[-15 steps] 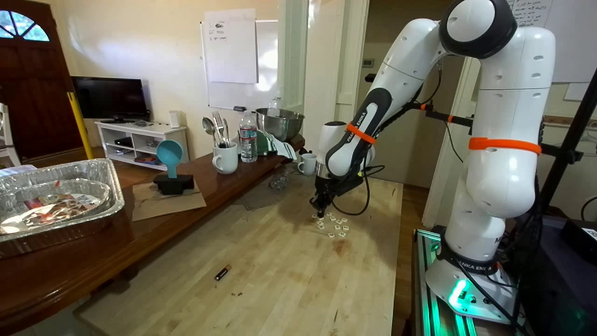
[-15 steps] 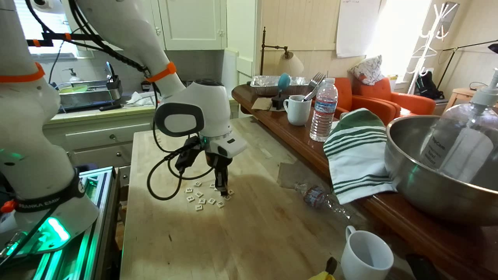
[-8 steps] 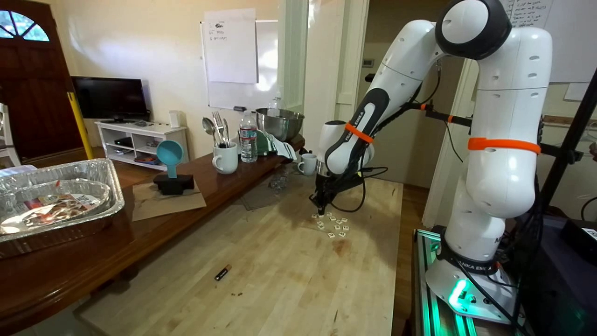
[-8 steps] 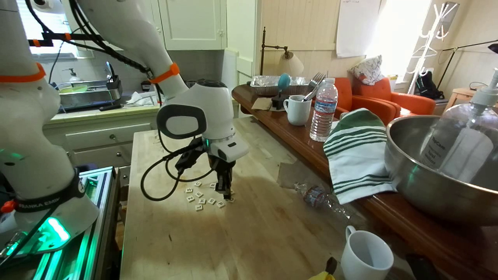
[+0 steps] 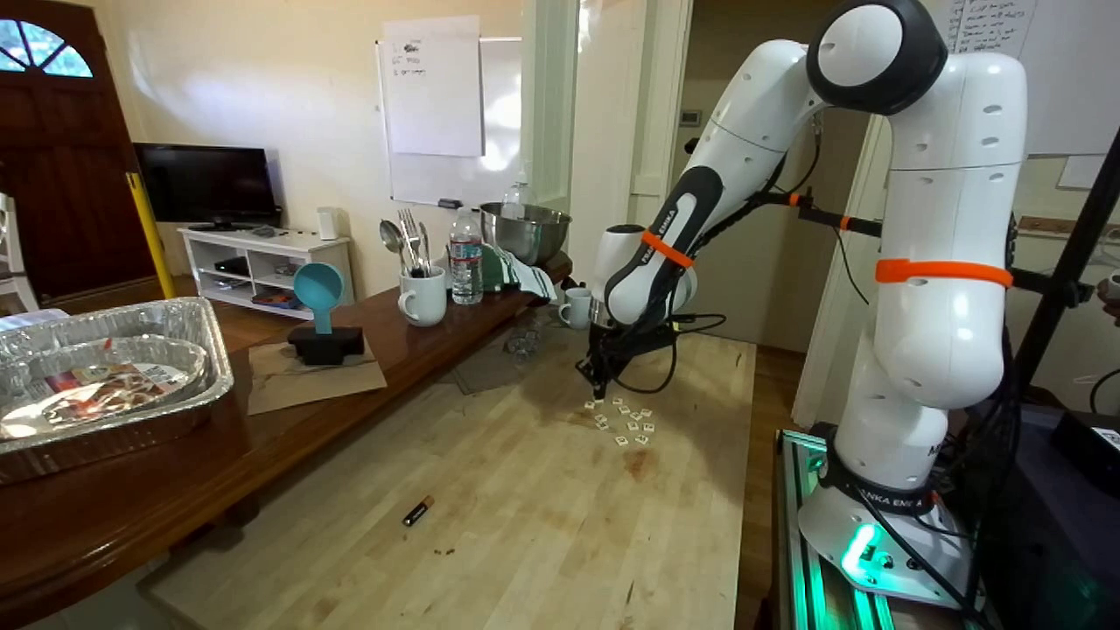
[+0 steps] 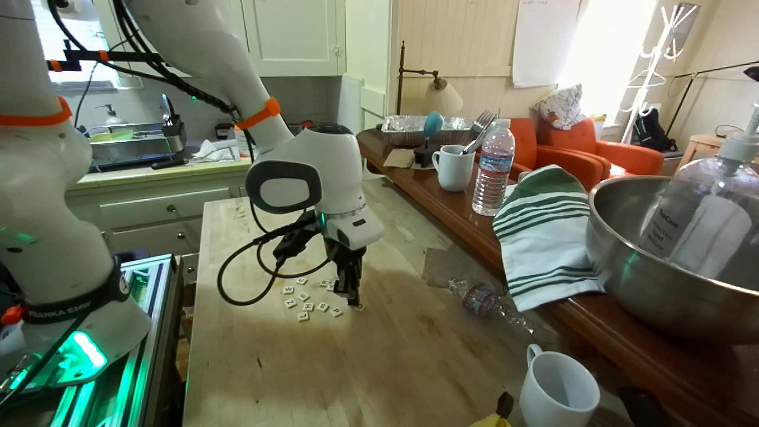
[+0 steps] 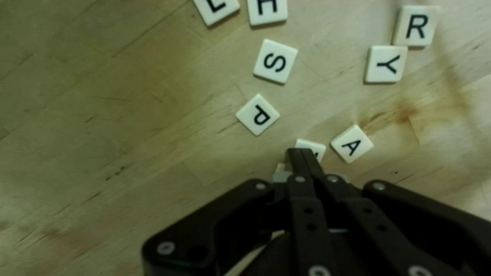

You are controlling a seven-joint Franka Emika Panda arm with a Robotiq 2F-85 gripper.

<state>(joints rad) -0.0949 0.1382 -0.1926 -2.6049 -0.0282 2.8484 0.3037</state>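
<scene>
Jaws together with nothing seen between them, my gripper (image 7: 303, 151) hangs low over a partly hidden letter tile (image 7: 315, 147) on the table (image 6: 403, 373), and I cannot tell whether my tips touch it. Moving well among the scattered tiles (image 6: 308, 307) calls, I judge, for a light touch and a straight line, since the tile marked A (image 7: 352, 144) sits just beside and a sideways drift could knock it. Bare table wood opens from there toward the battery (image 5: 418, 510), while the raised brown counter (image 5: 262, 437) borders one long edge.
</scene>
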